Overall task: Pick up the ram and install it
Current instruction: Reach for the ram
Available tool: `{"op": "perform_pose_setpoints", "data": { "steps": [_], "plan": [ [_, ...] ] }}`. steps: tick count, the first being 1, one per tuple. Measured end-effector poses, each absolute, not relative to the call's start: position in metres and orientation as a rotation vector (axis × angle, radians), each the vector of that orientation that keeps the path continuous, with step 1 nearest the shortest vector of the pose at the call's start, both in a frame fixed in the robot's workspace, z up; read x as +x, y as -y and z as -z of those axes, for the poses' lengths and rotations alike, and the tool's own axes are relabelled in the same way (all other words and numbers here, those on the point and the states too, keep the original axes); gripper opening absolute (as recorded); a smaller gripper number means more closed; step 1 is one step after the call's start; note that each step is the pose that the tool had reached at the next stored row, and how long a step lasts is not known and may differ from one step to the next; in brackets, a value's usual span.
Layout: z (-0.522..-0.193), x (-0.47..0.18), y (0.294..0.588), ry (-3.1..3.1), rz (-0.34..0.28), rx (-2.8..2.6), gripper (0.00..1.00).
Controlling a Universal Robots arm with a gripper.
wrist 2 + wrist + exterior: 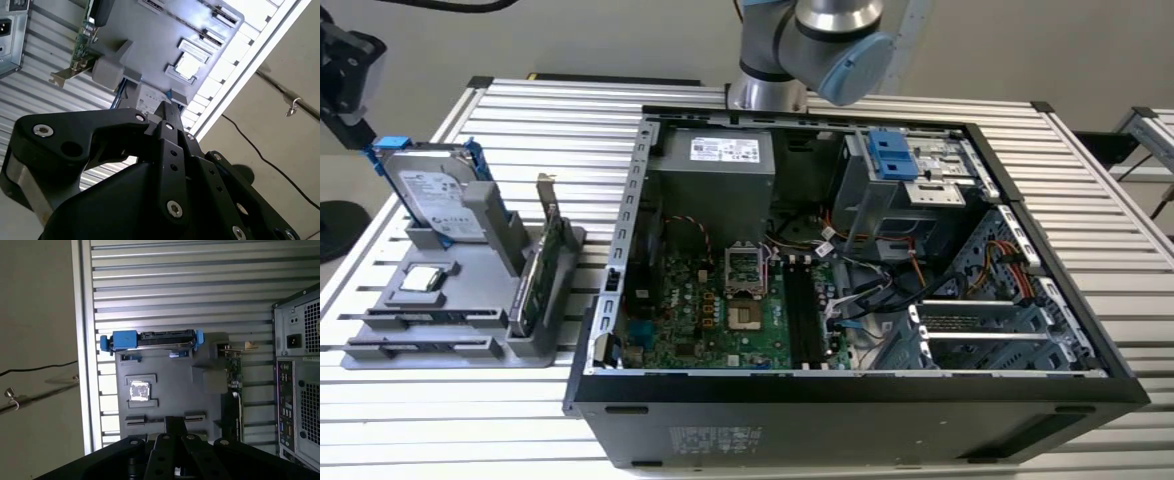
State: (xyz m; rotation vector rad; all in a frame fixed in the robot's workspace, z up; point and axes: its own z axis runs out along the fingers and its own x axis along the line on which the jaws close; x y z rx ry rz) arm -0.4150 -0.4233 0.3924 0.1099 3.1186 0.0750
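1. The case (854, 390) lies on its side on the table (534, 100) with the panel off. The motherboard (707, 310) therefore faces up, and its long black slots (807, 310) can be reached from above.
2. At the exterior view's left, a grey fixture (454, 270) keeps the loose parts on edge. The drive (434, 195) leans in a cradle and the card (547, 260) stands in a groove, each with a free edge to grasp.
3. The ram (416, 318) is, as far as I can judge, the dark strip in the low rails at the fixture's near end. I cannot tell whether any stick sits in the slots.
4. The gripper (174, 422) points down toward those rails in the first wrist view, hanging well above them and touching nothing. Its jaws look drawn together, with no gap and nothing between them.
5. The arm (814, 40) rises behind the case. Its black end hangs high at the exterior view's upper left, beyond the drive.
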Motion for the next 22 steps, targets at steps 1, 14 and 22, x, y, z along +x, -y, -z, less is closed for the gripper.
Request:
{"op": "perform_pose_setpoints", "data": {
  "steps": [1, 14, 22],
  "plan": [
    [-0.392, -0.415, 0.424, -3.119, -0.075, 0.11, 0.0],
    [-0.392, -0.415, 0.437, -3.119, -0.075, 0.11, 0.0],
    [-0.392, -0.415, 0.445, -3.119, -0.075, 0.11, 0.0]
  ]
}}
